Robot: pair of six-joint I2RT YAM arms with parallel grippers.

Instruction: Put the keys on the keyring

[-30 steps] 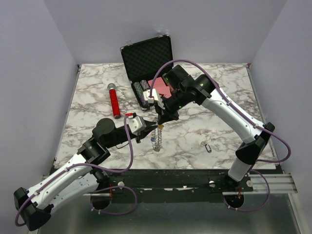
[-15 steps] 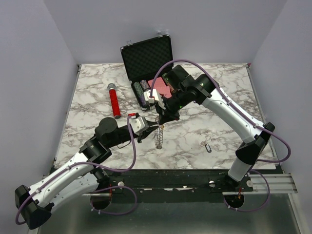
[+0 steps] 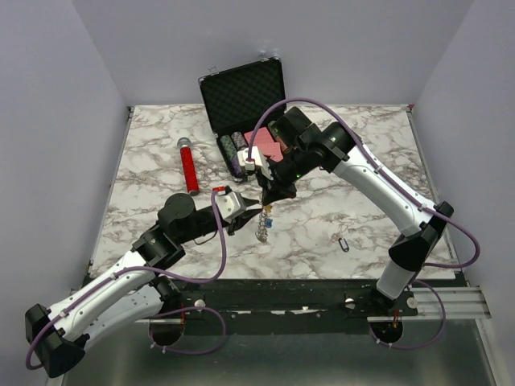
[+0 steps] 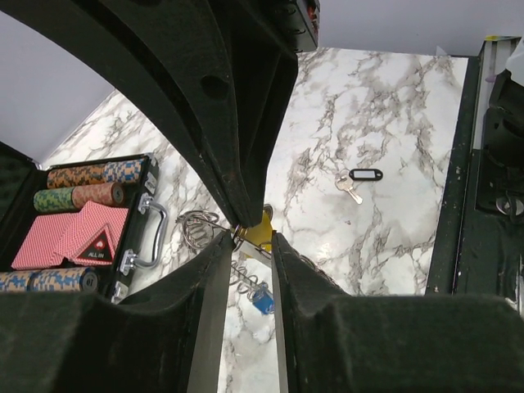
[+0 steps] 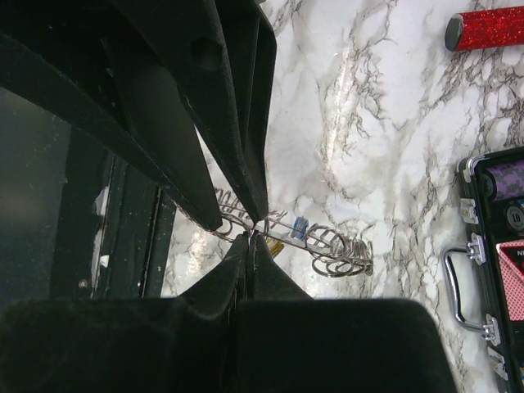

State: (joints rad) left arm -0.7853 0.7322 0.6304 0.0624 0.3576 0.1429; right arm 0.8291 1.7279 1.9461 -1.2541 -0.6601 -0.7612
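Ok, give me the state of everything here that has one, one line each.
left gripper: jaws slightly apart at the yellow tag, grip unclear
right gripper: shut on the keyring
keyring: hanging from the right gripper
blue-tagged key: appears threaded on the keyring
black-tagged key: loose on the table, off the keyring
case: open, lid up
red tube: lying on its side
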